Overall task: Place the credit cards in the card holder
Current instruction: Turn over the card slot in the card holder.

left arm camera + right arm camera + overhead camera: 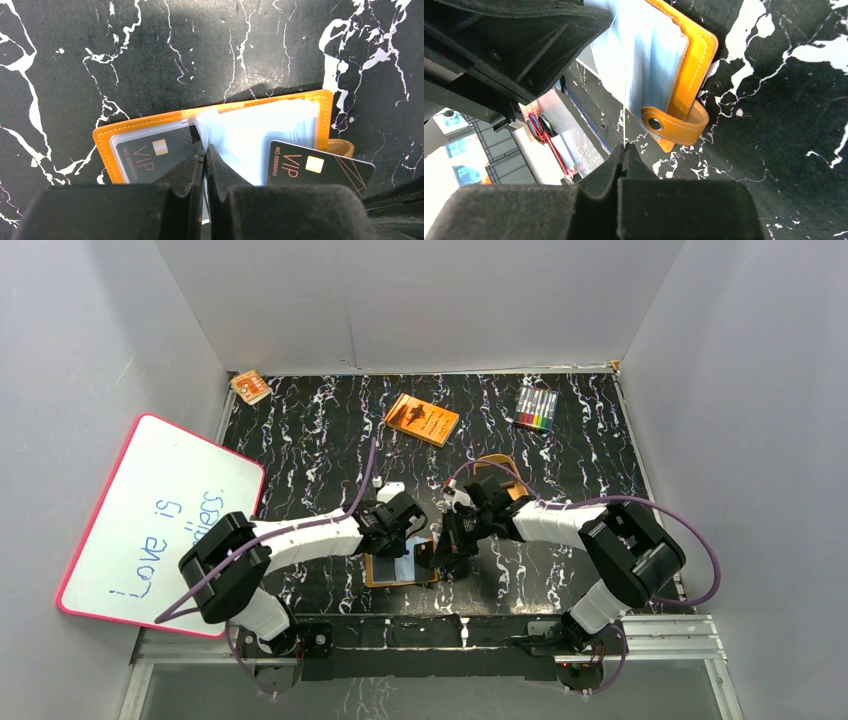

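A robot lab cell: plain grey panels (pixel 420 300) enclose a black marbled bench (pixel 600 440); left arm (pixel 300 535) and right arm (pixel 560 520) stand on an aluminium rail (pixel 680 635), whiteboard (pixel 160 520) beside.

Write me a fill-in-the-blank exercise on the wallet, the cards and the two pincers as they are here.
1. The card holder lies ___ on the marble-patterned table.
2. Both black cards, the pocketed card and the loose card, bear the letters ___.
3. The left pincer is ___ on a clear sleeve of the holder.
4. The right pincer, also closed, holds the loose ___.
Missing words: open; VIP; shut; card.
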Robot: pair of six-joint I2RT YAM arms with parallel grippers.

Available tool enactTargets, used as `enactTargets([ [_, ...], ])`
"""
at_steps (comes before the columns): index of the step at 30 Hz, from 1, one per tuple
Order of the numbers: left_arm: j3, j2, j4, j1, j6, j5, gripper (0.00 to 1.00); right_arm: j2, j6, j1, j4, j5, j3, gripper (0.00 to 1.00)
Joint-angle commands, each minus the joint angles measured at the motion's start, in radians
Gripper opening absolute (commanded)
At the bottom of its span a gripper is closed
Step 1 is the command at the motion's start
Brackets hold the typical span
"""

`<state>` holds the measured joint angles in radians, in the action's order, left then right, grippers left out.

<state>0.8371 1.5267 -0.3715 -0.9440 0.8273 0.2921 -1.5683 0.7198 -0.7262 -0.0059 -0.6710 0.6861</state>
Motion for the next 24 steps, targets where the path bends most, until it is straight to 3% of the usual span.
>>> enactTargets([
  [1, -0.034, -0.049, -0.023, 0.004, 0.002, 0.032, 0.0, 0.005, -0.031, 0.006, -0.027, -0.002, 0.018, 0.0],
  [24, -0.058, -0.088, 0.003, 0.008, 0.014, 0.017, 0.0, -0.083, -0.078, -0.02, -0.04, -0.032, 0.089, 0.0],
])
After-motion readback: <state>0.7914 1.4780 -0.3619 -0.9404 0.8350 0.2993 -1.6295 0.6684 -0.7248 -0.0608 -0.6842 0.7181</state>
